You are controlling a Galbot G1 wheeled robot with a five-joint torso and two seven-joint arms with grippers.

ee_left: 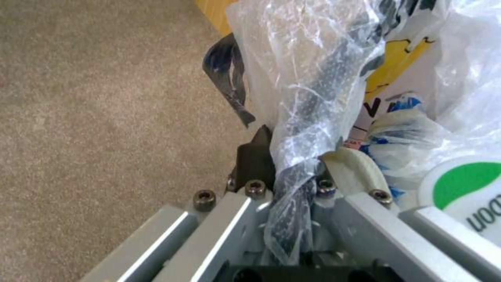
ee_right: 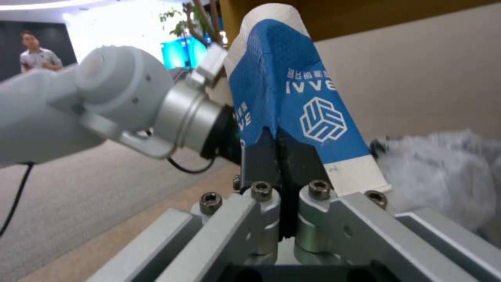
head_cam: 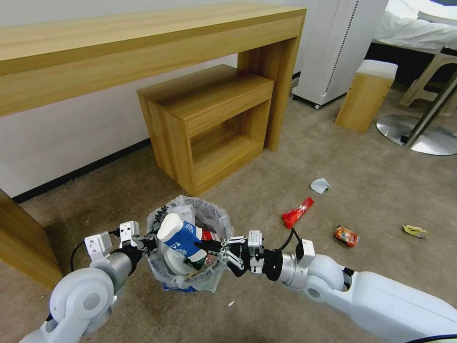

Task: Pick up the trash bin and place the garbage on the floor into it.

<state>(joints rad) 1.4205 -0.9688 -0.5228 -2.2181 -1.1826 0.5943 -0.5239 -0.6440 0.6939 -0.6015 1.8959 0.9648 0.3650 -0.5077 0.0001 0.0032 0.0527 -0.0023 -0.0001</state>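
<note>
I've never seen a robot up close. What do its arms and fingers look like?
Both arms are smooth, rounded white shells ending in silver metal wrist cylinders. Each wrist carries small white box-shaped modules and a looping black cable. The left gripper and right gripper have black fingers on grey metal linkages with visible screws.

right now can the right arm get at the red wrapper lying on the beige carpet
Probably not yet: the right gripper is shut on a blue-and-white paper cup over the bag-lined trash bin. The red wrapper itself lies unobstructed on the carpet.
</note>
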